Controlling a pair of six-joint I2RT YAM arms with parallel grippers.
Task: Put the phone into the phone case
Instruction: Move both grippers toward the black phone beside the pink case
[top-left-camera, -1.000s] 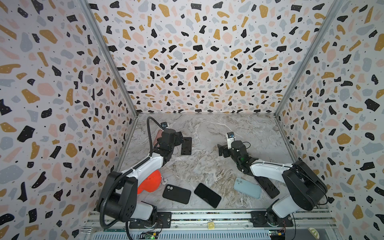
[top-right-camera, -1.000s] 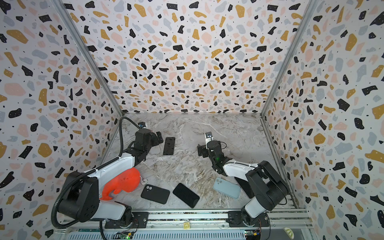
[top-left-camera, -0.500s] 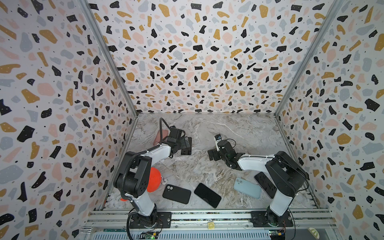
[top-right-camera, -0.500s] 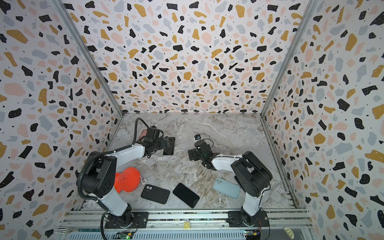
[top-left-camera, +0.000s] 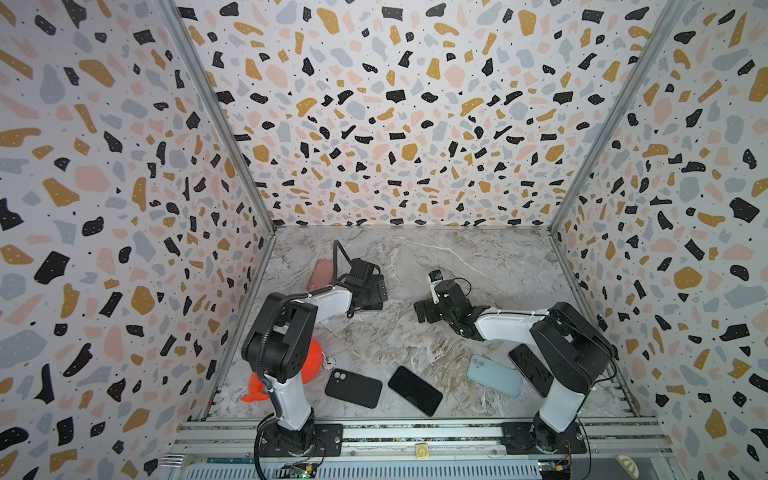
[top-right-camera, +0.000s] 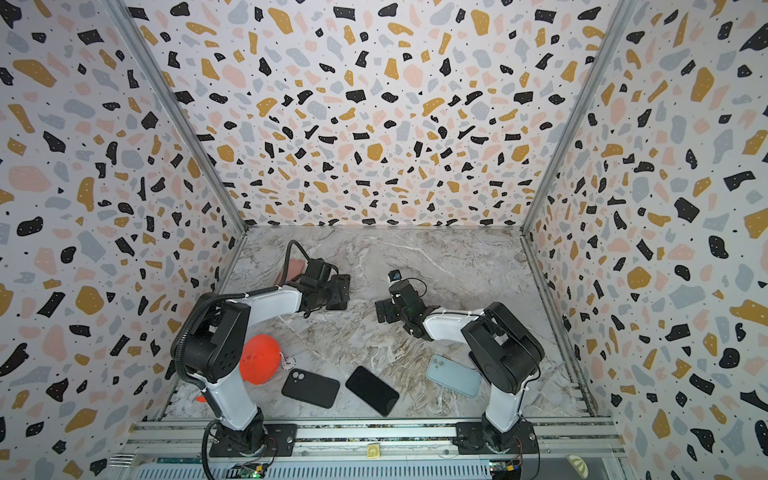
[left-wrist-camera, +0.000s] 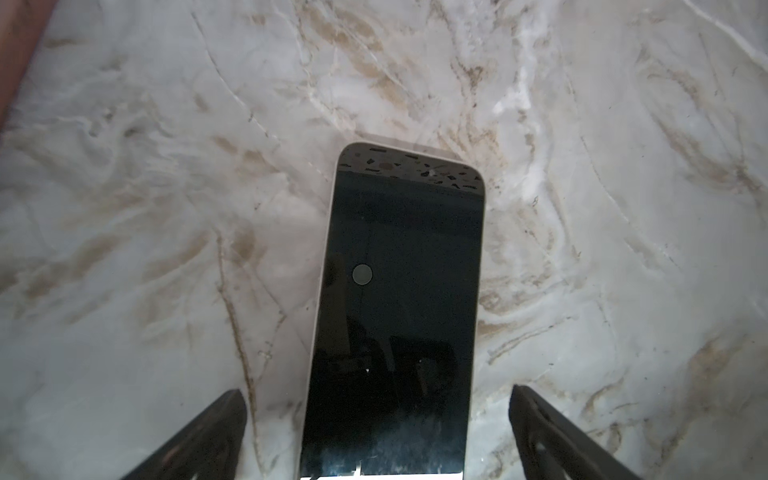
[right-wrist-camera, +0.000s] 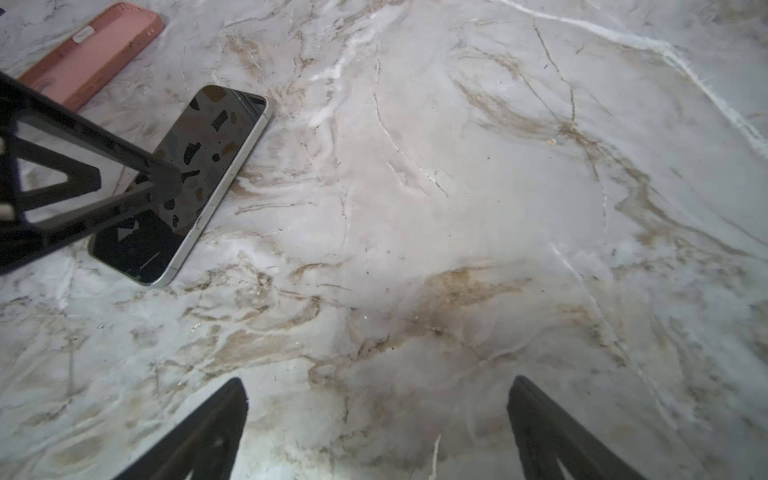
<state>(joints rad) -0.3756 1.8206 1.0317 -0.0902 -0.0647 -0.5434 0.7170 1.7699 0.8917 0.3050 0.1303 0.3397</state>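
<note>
Sitting at its very start, the task is showing nothing done yet: across the grey-and-tan marbled table (top-left-camera: 478, 257) no phone is lying inside any case. Both black-and-white arms are stretching low toward the middle, whereas a second ago they were held higher up, the orange round object (top-right-camera: 259, 361) now partly hiding behind the left one. The left tool (left-wrist-camera: 376, 436) is hanging with its jaws spread wide on either side of the pale-edged black-screened phone (left-wrist-camera: 399, 291), which is lying flat, screen up and untouched, just left of the table's middle; judging by this, the grasp is the step in hand. To the left of that phone the pink rectangular phone case (right-wrist-camera: 89, 54) is resting on the table, likely the target, though a black case with camera cut-outs (top-left-camera: 353, 387), a black slab phone (top-left-camera: 414, 390) and a light blue case (top-left-camera: 494, 375) are lying along the near edge too. The right tool (right-wrist-camera: 376, 432) is hovering over bare marble, jaws equally apart, gripping nothing. Lifting, aligning and pressing the phone in all remain.
</note>
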